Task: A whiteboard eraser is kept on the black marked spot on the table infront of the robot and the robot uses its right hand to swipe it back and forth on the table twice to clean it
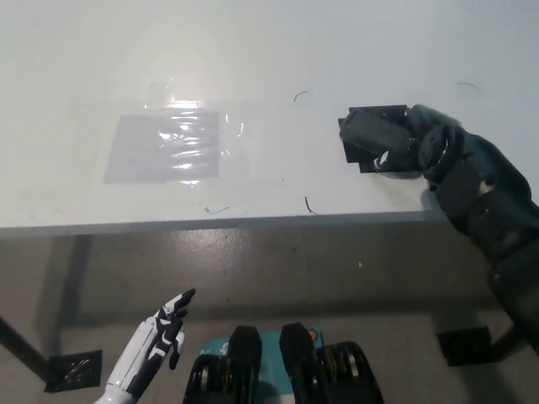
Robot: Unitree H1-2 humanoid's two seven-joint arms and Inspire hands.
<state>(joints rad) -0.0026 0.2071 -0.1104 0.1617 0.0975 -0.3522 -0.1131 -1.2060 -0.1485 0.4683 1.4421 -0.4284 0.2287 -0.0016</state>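
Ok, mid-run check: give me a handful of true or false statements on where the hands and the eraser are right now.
1. The black right hand is on the table at the eraser. True.
2. The eraser lies on the taped clear plastic sheet. False: the sheet is bare, well toward the robot's left of the eraser, which sits at the black marked spot.
3. The white left hand rests on the tabletop. False: it hangs below the table's front edge, fingers apart, holding nothing.
4. Thin dark pen marks show on the table between sheet and eraser. True.
5. Both hands touch the eraser. False: only the right hand is there.
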